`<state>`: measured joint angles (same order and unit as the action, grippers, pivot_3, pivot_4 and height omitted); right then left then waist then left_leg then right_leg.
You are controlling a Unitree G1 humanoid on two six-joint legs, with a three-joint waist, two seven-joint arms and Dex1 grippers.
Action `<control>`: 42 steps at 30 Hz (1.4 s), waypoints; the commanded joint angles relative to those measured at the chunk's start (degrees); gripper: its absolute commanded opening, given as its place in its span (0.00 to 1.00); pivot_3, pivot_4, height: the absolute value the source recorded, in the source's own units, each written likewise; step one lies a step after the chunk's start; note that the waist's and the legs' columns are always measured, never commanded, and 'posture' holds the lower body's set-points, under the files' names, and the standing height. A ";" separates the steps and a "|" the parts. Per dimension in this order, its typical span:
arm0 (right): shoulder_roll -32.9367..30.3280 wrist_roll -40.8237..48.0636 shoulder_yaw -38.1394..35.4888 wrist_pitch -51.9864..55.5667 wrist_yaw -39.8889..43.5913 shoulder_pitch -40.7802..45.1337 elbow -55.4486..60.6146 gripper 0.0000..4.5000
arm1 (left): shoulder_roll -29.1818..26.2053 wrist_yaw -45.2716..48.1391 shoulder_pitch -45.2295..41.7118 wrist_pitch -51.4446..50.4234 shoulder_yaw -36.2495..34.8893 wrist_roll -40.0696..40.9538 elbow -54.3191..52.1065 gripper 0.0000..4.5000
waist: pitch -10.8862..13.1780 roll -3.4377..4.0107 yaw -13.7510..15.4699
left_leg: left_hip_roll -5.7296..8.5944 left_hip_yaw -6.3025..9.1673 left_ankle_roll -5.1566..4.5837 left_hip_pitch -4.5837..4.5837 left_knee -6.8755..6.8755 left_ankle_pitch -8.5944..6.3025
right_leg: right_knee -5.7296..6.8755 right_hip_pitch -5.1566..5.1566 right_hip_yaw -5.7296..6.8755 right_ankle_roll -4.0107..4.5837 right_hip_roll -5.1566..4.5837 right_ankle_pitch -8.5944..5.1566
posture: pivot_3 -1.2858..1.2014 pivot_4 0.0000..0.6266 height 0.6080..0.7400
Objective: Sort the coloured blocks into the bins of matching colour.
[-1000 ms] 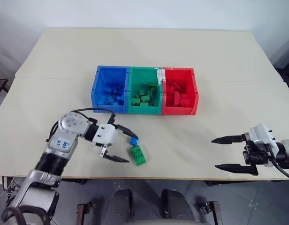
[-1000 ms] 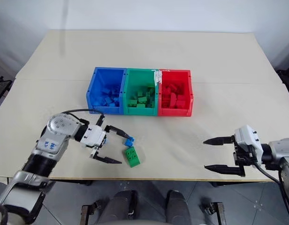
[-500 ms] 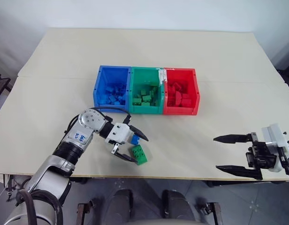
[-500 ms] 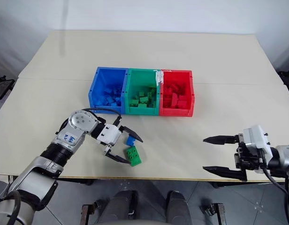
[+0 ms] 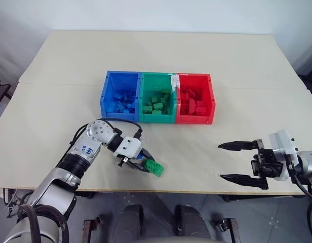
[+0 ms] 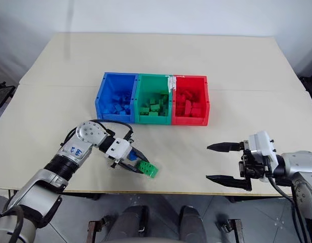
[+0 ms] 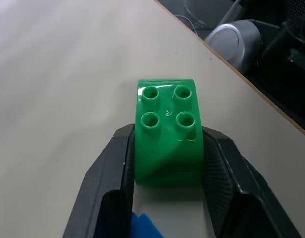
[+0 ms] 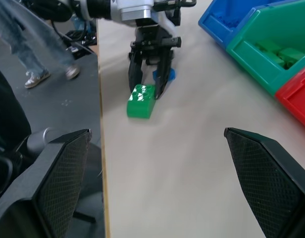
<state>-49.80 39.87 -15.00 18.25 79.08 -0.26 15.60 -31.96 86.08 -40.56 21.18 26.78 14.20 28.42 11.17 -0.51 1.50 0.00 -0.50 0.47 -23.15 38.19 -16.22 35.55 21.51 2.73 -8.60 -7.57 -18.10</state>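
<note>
The green block [image 7: 167, 141] lies near the front edge of the worktop [image 5: 237, 66], in the lower middle of the left eye frame, and the left tool [image 5: 144, 164] is closed on it, one black finger against each long smooth side. It looks like hard moulded plastic: light, rigid and unlikely to deform or break, but its glossy side walls could slip. The flat sides below the four studs are the best hold, which is where the fingers sit. A small blue block [image 8: 165, 75] lies just behind it, close to the fingers. The right tool [image 5: 239, 161] hangs wide and empty at the lower right. The green bin [image 5: 157, 78] stands in the frame's upper middle, between the blue and red ones
</note>
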 commanded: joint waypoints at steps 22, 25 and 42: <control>4.02 -2.69 0.88 -3.67 -2.68 1.10 -2.88 1.00 | 11.66 -35.08 -21.54 -24.44 -19.86 -2.14 11.25 0.33 | 0.10 -0.18 0.10 | 0.16 0.05 -0.09 -0.07 -0.04 0.07 | 0.06 -0.01 -0.02 -0.16 -0.01 0.08 | 0.52 0.24 1.00; 4.54 -2.51 0.90 -3.78 -3.58 1.30 -2.19 1.00 | 12.60 -38.11 -23.40 -21.22 -19.64 -5.64 15.82 0.33 | 0.12 -0.20 -0.18 | 0.14 -0.01 -0.07 -0.08 -0.07 0.08 | 0.04 0.02 -0.02 -0.16 -0.01 0.08 | 0.52 0.24 1.00; 6.12 -3.60 2.27 -6.60 -2.60 6.67 -6.78 1.00 | 0.47 -22.81 -5.46 -22.60 -27.83 2.61 -6.65 0.99 | 0.11 -0.19 -0.51 | 0.07 -0.05 0.00 -0.07 -0.08 0.09 | 0.04 0.06 -0.03 -0.15 0.00 0.08 | 0.52 0.24 1.00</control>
<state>-44.10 35.75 -12.31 12.95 75.69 5.26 9.44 -28.05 58.53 -49.26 -0.87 2.75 12.37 28.06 11.28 -0.70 0.99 0.05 -0.57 0.49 -23.20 38.10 -16.15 35.58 21.57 2.69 -8.75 -7.57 -18.03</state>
